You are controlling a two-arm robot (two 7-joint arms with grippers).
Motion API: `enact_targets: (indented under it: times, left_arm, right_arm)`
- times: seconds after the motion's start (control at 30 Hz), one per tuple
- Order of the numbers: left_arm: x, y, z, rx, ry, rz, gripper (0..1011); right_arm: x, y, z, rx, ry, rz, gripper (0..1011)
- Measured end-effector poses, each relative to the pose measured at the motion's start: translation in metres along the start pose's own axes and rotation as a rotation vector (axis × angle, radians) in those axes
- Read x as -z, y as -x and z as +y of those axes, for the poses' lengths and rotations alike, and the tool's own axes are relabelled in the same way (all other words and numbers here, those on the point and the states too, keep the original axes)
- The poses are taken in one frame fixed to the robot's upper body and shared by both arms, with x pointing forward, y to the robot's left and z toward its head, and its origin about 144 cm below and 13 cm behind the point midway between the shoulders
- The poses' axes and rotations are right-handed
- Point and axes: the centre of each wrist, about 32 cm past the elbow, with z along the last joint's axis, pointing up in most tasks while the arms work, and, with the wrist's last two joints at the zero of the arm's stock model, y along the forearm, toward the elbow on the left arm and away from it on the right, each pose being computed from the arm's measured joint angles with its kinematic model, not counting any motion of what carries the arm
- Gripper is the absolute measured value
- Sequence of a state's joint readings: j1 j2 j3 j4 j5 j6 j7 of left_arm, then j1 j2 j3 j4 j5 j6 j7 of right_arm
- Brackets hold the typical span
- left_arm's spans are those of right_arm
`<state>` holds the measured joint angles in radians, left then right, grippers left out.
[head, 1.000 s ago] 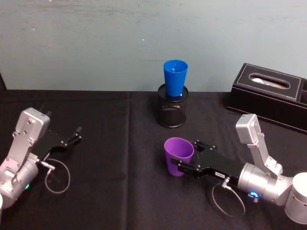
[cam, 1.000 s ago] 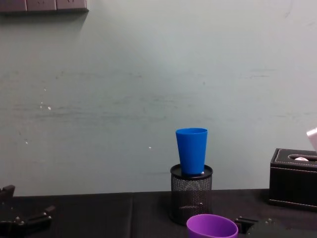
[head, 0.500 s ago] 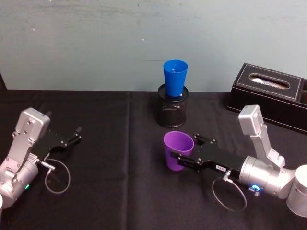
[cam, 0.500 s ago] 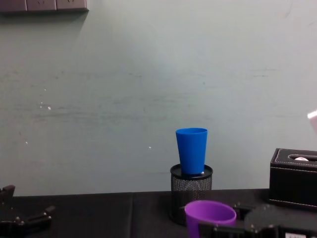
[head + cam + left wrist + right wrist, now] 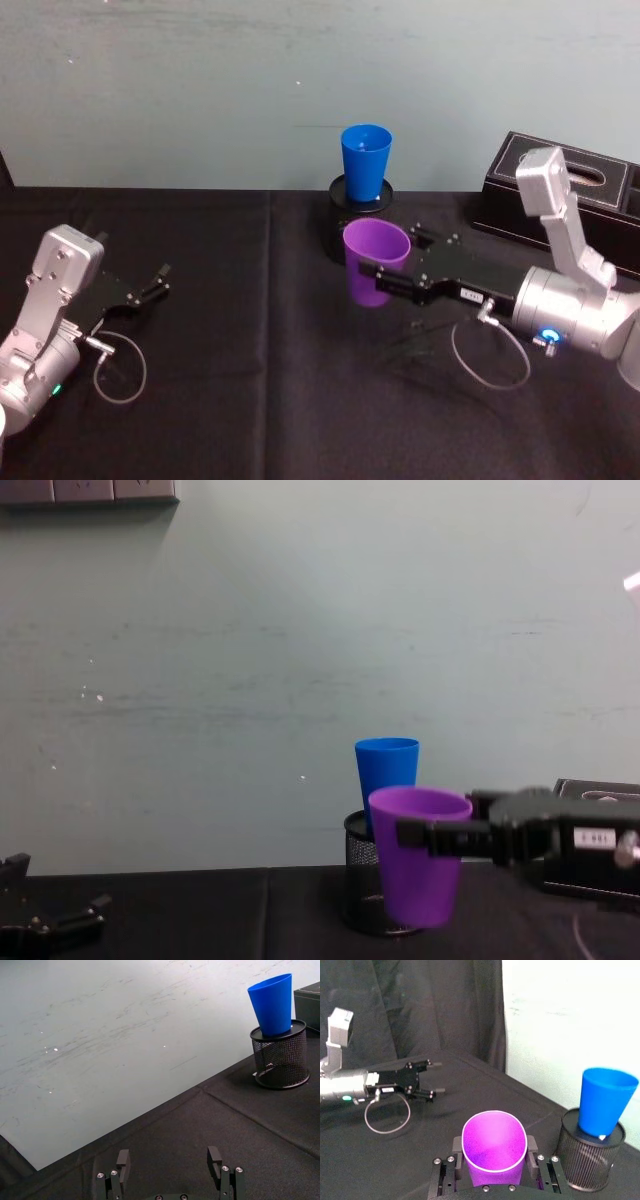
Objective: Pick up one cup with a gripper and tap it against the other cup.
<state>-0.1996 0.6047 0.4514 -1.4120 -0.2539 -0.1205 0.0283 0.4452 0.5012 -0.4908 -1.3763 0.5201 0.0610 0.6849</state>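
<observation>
white label (image 5: 594,837), digits unreadable, no other text

Scuffed pale green wall (image 5: 200,630) behind a black-clothed table (image 5: 250,400), dark curtain (image 5: 420,1010) beside it.

Plain purple cup (image 5: 375,262), blue cup (image 5: 365,160), black mesh holder (image 5: 280,1062).

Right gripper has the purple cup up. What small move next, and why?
Probably raise the purple cup and ease it toward the blue cup: the right gripper holds it off the cloth, its rim lower than the blue cup's, with a gap between them. The left gripper sits parked at left.
</observation>
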Motion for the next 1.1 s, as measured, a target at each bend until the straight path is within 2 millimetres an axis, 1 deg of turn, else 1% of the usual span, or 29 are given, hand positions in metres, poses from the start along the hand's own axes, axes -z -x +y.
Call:
enact_targets:
  times: [0.07,0.1,0.2,0.53,1.1]
  left_arm:
    - [0.000,0.000,0.000,0.000,0.000,0.000,1011]
    - [0.000,0.000,0.000,0.000,0.000,0.000,1011]
    - [0.000,0.000,0.000,0.000,0.000,0.000,1011]
    - [0.000,0.000,0.000,0.000,0.000,0.000,1012]
    - [0.000,0.000,0.000,0.000,0.000,0.000,1011]
  right_arm:
    - [-0.008,-0.002,0.000,-0.005,-0.002,0.000,731]
    - [-0.008,-0.002,0.000,-0.005,-0.002,0.000,731]
    - [-0.017,-0.004,0.001,-0.016,0.001,0.003,731]
    - [-0.028,-0.003,0.003,-0.031,0.019,0.004,731]
    - [-0.028,-0.003,0.002,-0.028,0.021,0.004,731]
